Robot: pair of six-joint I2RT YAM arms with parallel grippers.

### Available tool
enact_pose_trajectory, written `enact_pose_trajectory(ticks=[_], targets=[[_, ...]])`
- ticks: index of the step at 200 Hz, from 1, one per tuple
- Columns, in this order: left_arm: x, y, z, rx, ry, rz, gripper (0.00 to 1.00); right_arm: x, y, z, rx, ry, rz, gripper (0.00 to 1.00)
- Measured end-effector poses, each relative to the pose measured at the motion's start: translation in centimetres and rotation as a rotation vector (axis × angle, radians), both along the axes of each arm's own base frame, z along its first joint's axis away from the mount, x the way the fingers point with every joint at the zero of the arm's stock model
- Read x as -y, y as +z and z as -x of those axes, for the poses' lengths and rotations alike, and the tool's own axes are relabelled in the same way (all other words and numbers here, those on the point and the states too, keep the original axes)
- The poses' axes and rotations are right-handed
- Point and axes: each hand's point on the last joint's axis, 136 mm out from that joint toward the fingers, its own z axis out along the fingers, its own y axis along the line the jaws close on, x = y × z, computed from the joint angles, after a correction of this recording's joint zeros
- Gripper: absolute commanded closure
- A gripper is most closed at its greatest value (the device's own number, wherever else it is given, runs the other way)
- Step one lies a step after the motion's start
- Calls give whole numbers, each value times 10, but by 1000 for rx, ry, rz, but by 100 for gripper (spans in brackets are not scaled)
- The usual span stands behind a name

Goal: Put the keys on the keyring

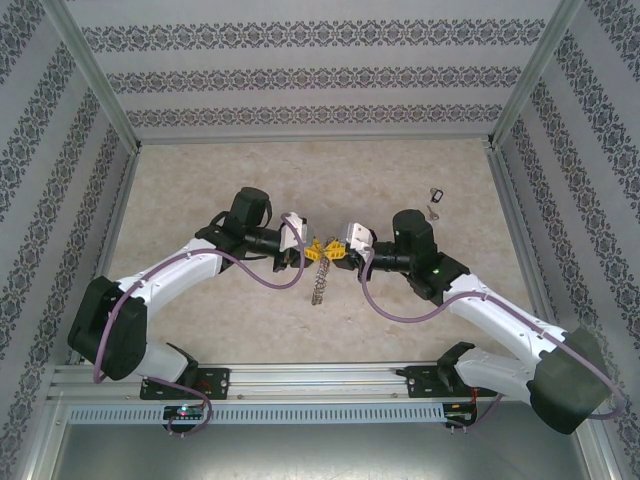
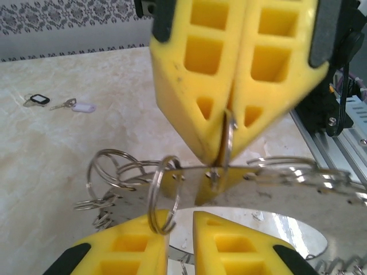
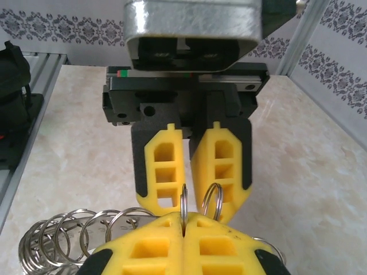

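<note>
Right hand clamps shut on the keyring as the left hand, barely open, waits just opposite; the keys lie well beyond both, so the ring probably needs holding steady before any reach.

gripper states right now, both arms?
Left gripper: slightly open, nothing clamped.
Right gripper: closed, pinching a small split ring.

Patterned wallpaper walls enclose a beige marbled tabletop.
</note>
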Motion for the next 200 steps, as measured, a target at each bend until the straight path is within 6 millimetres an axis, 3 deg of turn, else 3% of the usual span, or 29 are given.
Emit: enact_pose_trajectory(ticks=[67, 131, 200], targets=[[-3, 24, 5, 52, 4, 35, 80, -1, 1, 1, 3, 9, -6, 100], [-5, 20, 15, 31, -33, 24, 80, 0, -1, 0, 0, 3, 2, 100], [-17, 21, 2, 68, 43, -9, 71, 2, -9, -2, -8, -22, 18, 100]])
